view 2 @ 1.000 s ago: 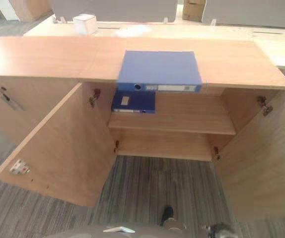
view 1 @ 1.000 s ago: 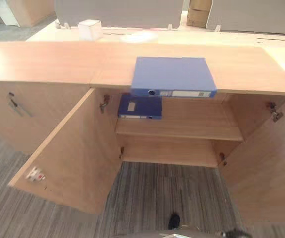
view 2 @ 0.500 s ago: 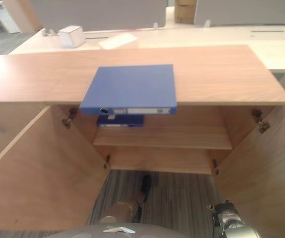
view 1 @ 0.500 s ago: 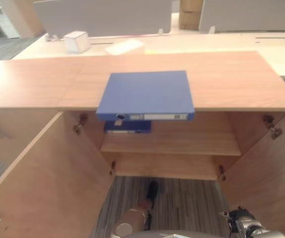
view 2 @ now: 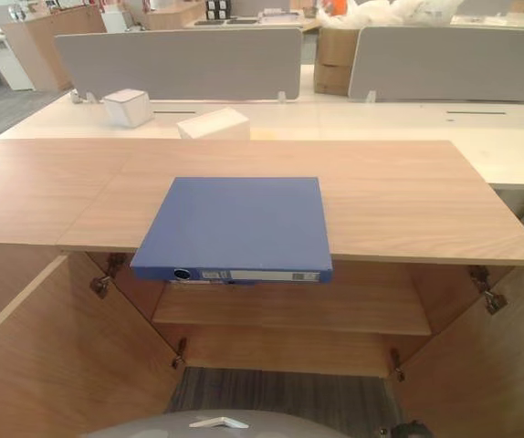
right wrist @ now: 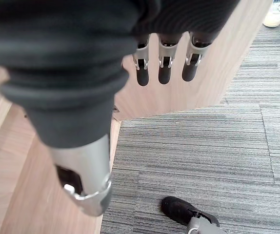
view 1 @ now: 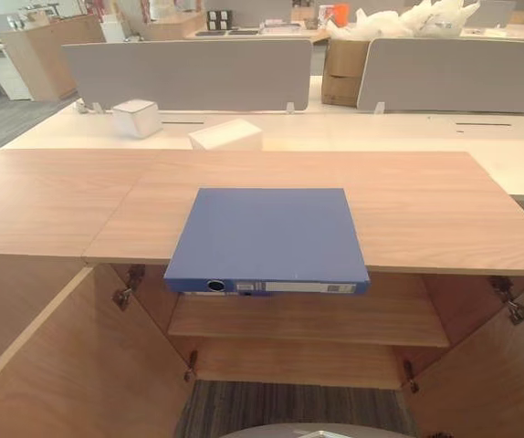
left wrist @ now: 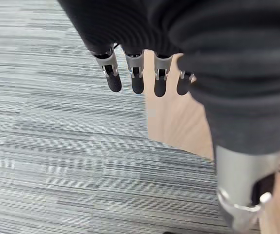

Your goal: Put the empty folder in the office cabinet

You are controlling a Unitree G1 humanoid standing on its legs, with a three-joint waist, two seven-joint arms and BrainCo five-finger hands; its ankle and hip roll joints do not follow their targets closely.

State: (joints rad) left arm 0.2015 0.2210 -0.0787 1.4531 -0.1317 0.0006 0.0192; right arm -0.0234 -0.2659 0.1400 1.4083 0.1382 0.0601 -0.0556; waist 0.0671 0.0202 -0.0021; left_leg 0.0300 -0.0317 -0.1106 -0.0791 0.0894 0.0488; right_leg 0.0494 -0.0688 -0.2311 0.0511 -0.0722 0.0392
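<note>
The head camera has tilted up since half a second ago: less floor shows, more of the desks behind, and the second folder on the shelf is now almost hidden under the top one.

One blue folder [view 1: 269, 235] lies flat on the cabinet's top surface [view 1: 426, 210], spine overhanging the front edge above the open compartment. Two doors stand open, the left door [view 1: 70, 365] and the right door [view 1: 508, 374]. One shelf [view 1: 335, 321] runs between them, bare to the right. Two white boxes [view 1: 137, 117] sit on the desk behind.

The left robot hand [left wrist: 137, 78] hangs over the carpet [left wrist: 57, 146], fingers straight, holding nothing. The right robot hand [right wrist: 162, 63] hangs likewise, empty, beside a door panel.
</note>
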